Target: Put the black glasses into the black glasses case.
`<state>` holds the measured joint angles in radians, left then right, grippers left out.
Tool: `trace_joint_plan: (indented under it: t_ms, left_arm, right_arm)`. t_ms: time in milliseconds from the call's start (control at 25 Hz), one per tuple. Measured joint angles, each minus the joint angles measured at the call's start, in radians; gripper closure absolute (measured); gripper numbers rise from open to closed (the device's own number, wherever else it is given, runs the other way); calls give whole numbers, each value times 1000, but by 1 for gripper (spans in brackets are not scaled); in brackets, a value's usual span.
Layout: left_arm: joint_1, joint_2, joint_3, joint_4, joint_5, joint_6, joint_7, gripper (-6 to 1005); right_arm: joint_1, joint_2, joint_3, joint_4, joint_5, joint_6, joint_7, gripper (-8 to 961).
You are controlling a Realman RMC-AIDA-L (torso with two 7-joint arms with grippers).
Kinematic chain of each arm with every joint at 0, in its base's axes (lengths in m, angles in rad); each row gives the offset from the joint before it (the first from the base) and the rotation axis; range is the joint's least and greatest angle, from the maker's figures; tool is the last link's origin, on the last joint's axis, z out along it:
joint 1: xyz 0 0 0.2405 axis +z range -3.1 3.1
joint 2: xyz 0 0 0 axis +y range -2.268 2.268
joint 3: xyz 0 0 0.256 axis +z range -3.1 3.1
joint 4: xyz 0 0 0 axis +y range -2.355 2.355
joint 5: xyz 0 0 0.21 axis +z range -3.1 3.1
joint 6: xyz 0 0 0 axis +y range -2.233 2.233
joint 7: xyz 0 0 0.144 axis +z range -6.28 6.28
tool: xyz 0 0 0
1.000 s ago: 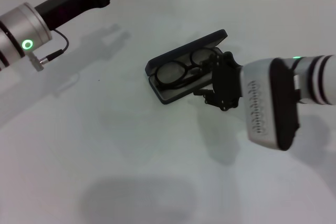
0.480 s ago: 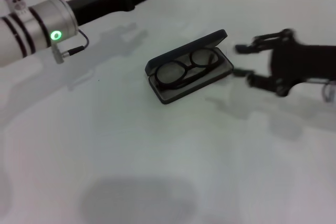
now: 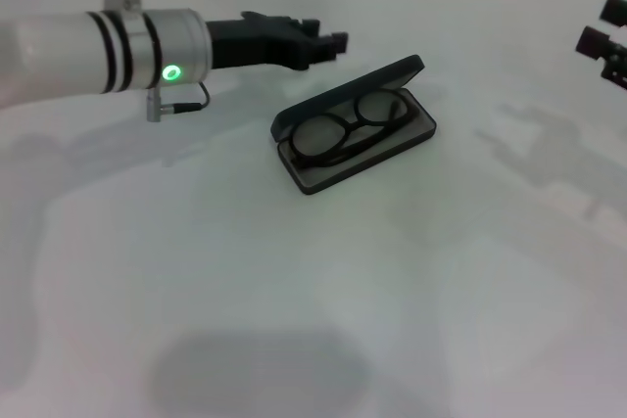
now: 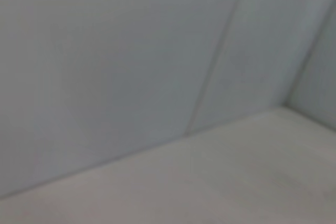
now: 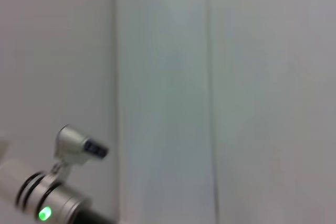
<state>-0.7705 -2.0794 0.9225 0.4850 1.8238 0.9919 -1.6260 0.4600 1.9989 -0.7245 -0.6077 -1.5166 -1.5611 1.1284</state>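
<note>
Black glasses [image 3: 345, 128] lie inside open black glasses case [image 3: 318, 179]; right gripper [image 3: 605, 43] cropped, left gripper [image 3: 323, 44] aperture unclear

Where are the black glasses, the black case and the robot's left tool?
Thin black wire glasses [image 3: 345, 130], head view, on the bridge between the lenses.
Flat matte black glasses case [image 3: 377, 79], head view, on the raised lid.
Left tool [image 3: 323, 43], head view, at its black tip, behind the case.
</note>
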Motion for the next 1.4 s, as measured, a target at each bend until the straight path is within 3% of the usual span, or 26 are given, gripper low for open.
trace_joint_plan:
  t_ms: [120, 280, 480, 720, 1200, 1400]
  left_arm:
    - [-9, 1, 53, 0, 1, -23, -24, 344]
    - [-18, -2, 60, -2, 2, -29, -26, 342]
    - [-28, -6, 61, -8, 4, -51, -28, 339]
    - [-27, -9, 97, -11, 22, -56, -29, 337]
    - [7, -13, 238, -12, 17, -51, -42, 331]
    - [52, -13, 239, 24, -98, -1, 45, 329]
  right_arm:
    - [-5, 10, 13, 1, -2, 2, -15, 414]
    - [-5, 13, 7, 8, -7, 7, -32, 400]
    - [3, 14, -8, 11, -10, 8, -45, 176]
    - [15, 15, -47, 11, -10, 23, -48, 53]
    - [33, 15, -98, 13, -10, 72, -48, 54]
    - [39, 15, -152, 9, -10, 68, -49, 54]
